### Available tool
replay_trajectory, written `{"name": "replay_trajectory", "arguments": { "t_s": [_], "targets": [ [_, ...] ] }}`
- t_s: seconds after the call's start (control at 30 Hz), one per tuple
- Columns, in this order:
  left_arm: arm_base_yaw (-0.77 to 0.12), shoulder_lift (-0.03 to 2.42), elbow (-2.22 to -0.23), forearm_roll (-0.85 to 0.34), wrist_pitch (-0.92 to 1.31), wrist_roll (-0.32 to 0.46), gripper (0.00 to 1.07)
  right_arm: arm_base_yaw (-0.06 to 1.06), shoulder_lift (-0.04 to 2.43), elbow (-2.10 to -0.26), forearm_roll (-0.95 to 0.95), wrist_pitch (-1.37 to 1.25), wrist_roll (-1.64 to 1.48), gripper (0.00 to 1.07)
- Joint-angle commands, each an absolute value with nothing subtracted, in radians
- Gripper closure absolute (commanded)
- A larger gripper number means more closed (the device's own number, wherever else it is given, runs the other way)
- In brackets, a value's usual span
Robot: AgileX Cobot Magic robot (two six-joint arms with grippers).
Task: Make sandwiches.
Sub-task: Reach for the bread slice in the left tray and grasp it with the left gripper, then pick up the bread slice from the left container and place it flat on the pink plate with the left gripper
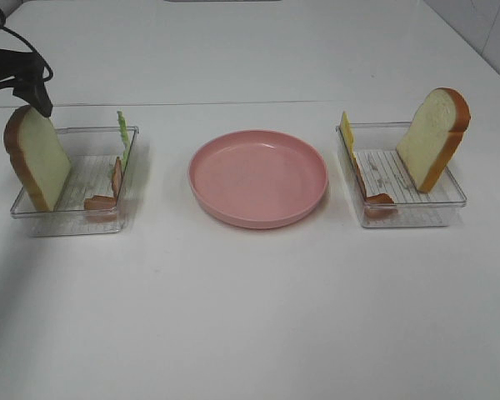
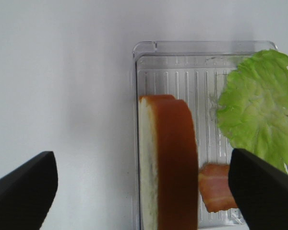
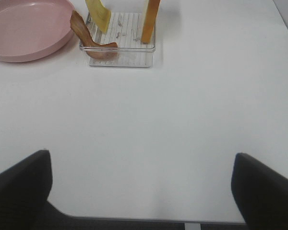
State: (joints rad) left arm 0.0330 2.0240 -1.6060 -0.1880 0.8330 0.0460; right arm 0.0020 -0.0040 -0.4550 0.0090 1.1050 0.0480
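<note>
Poised with the left gripper (image 2: 144, 191) spread wide and empty, straight above the left bread slice (image 1: 37, 158), one finger to each side of its thin dimension. Standing on edge in the left tray (image 1: 75, 227), leaning at the outer wall, with the crust ridge running lengthwise between the fingers. By judgement, then: a straight drop and a squeeze across the two faces, no turn of the wrist needed. Tight on the outer side, with the tray wall just beside the pale face and bare counter (image 1: 250, 317) beyond. Roomier on the inner side, across open tray floor, before reaching the bacon strip (image 1: 100, 202) and the lettuce leaf (image 2: 259, 120) propped at the opposite wall. Worth watching the inner finger near that bacon. Well apart to the right, the pink plate (image 1: 258, 177), bare and likely the landing spot, with open counter between tray and plate. Farther right, the right tray (image 1: 417, 218), holding the right bread slice (image 1: 433, 137) leaning upright, a cheese slice (image 1: 347, 131) and a second bacon strip (image 1: 375, 198). Right gripper (image 3: 141, 191) likewise wide and empty, set back over bare counter near the front edge, far from its tray. Nearer by far for the first slice: the left arm.
</note>
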Motion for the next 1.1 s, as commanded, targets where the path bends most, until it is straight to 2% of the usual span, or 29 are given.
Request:
{"name": "replay_trajectory", "arguments": {
  "t_s": [0.03, 0.43, 0.5, 0.57, 0.6, 0.67, 0.7, 0.73, 0.77, 0.8, 0.83, 0.87, 0.93, 1.1],
  "targets": [
    [0.016, 2.046, -1.617, -0.202, 0.823, 0.056, 0.18, -0.001, -0.038, -0.454, 0.012, 1.101, 0.052, 0.09],
    [0.007, 2.095, -1.617, -0.209, 0.818, 0.056, 0.18, -0.001, -0.038, -0.454, 0.012, 1.101, 0.052, 0.09],
    [0.007, 2.095, -1.617, -0.209, 0.818, 0.056, 0.21, -0.001, -0.038, -0.454, 0.012, 1.101, 0.052, 0.09],
    [0.007, 2.095, -1.617, -0.209, 0.817, 0.056, 0.31, -0.001, -0.038, -0.454, 0.012, 1.101, 0.052, 0.09],
    [0.007, 2.095, -1.617, -0.209, 0.817, 0.056, 0.31, -0.001, -0.038, -0.454, 0.012, 1.101, 0.052, 0.09],
    [0.007, 2.095, -1.617, -0.209, 0.800, 0.056, 0.47, -0.001, -0.038, -0.454, 0.012, 1.101, 0.052, 0.09],
    [0.007, 2.095, -1.617, -0.209, 0.800, 0.056, 0.47, -0.001, -0.038, -0.454, 0.012, 1.101, 0.052, 0.09],
    [0.007, 2.095, -1.617, -0.210, 0.789, 0.055, 0.62, -0.001, -0.038, -0.454, 0.012, 1.101, 0.052, 0.09],
    [0.007, 2.095, -1.617, -0.210, 0.789, 0.055, 0.62, -0.001, -0.038, -0.454, 0.012, 1.101, 0.052, 0.09],
    [0.007, 2.095, -1.617, -0.217, 0.784, 0.055, 0.76, -0.001, -0.038, -0.454, 0.012, 1.101, 0.052, 0.09],
    [0.007, 2.095, -1.617, -0.224, 0.785, 0.055, 0.82, -0.001, -0.038, -0.454, 0.012, 1.101, 0.052, 0.09],
    [0.007, 2.095, -1.617, -0.224, 0.785, 0.055, 0.82, -0.001, -0.038, -0.454, 0.012, 1.101, 0.052, 0.09],
    [0.007, 2.095, -1.617, -0.260, 0.801, 0.055, 0.99, -0.001, -0.038, -0.454, 0.012, 1.101, 0.052, 0.09],
    [0.007, 2.095, -1.617, -0.295, 0.808, 0.055, 1.04, -0.001, -0.038, -0.454, 0.012, 1.101, 0.052, 0.09]
  ]
}}
